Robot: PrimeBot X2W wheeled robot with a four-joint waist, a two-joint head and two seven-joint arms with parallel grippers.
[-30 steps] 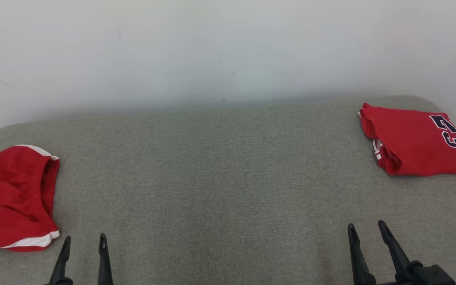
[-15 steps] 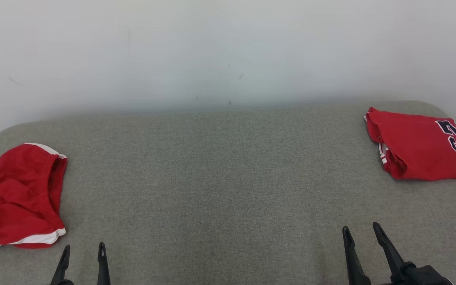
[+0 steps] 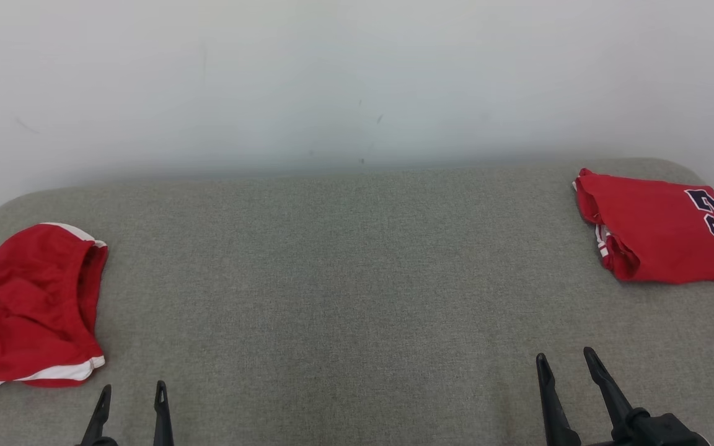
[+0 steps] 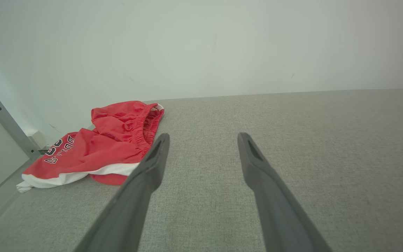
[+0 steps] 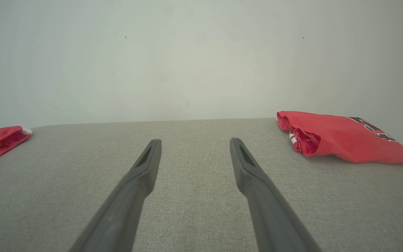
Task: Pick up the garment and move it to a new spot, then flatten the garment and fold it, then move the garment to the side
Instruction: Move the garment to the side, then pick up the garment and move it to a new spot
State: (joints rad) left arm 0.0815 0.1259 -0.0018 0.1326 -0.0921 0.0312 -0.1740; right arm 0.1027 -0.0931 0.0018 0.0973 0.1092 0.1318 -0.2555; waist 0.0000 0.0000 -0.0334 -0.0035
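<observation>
While the left gripper (image 3: 132, 387) and right gripper (image 3: 564, 353) hang open and empty over the near surface (image 3: 344, 279), the crumpled red garment (image 3: 28, 303) lies at the left edge, likely best pinched by its bunched waistband (image 4: 140, 124).

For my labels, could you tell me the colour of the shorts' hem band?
White hem band on red shorts; left wrist view best.
</observation>
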